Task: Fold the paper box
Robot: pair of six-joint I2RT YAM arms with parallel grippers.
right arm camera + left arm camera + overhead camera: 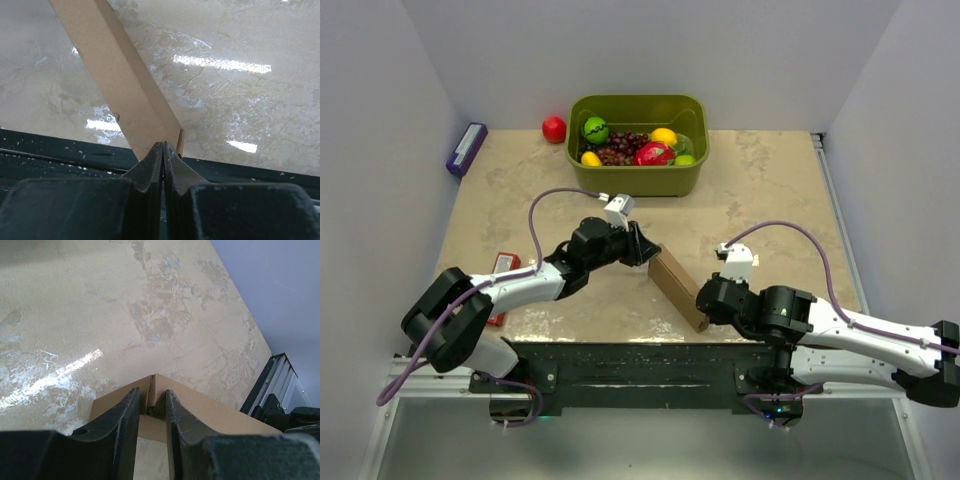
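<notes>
A plain, unprinted brown is being shown by the paper box [678,288]. The table [770,190] is being seen as beige with mottled marbling. An olive-green tub [638,180] is being filled by yellow, green, red and dark purple fruit [623,148]. A red ball [554,129] and a purple pack [467,148] are being displayed. The left arm [515,287] and right arm [860,335] are being shown in black and white.

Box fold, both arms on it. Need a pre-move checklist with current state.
1. Left claw clamped on the far end of the paper box: ok.
2. Right claw fingers nearly together at the box's near end, cardboard pinched between them: cannot tell.
3. Box spans between both claws, apart from the green tub: ok.
4. Red pack out of the box's way, beside the left arm: ok.
5. Flaps and tabs tucked: cannot tell.
</notes>
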